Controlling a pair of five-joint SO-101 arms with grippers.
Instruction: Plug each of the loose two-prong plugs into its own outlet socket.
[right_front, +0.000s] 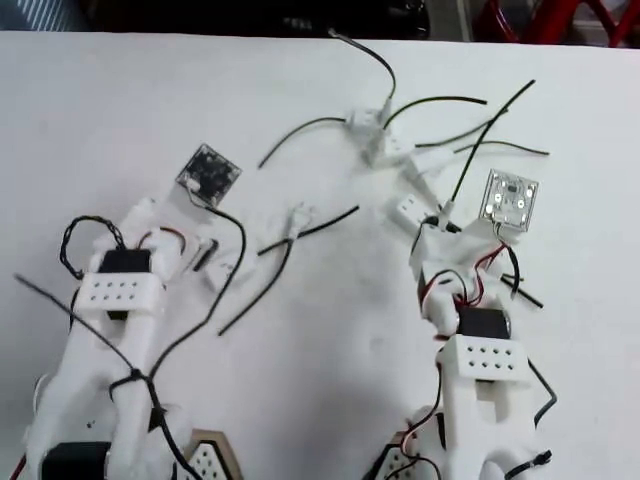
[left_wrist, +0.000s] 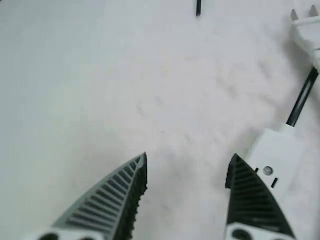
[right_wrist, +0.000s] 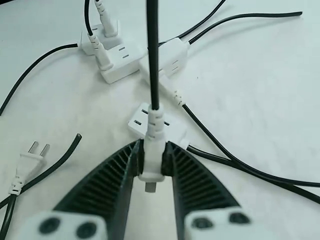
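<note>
near a socket (right_wrist: 136, 121), right gripper (right_wrist: 152, 146) clamps plug (right_wrist: 152, 159).

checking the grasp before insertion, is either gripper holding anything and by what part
The right gripper grips a white two-prong plug by its body; the left gripper is open and empty.

My right pincer (right_wrist: 152, 146) has black fingers (right_wrist: 112, 175) with ribbed inner faces; the plug (right_wrist: 151, 172) pinched in them is white, its cord (right_wrist: 151, 50) black. My left pincer (left_wrist: 189, 156) wears the same ribbing in dark grey. The outlet sockets (right_wrist: 120, 59) are white, on a white table (right_wrist: 260, 100).
</note>
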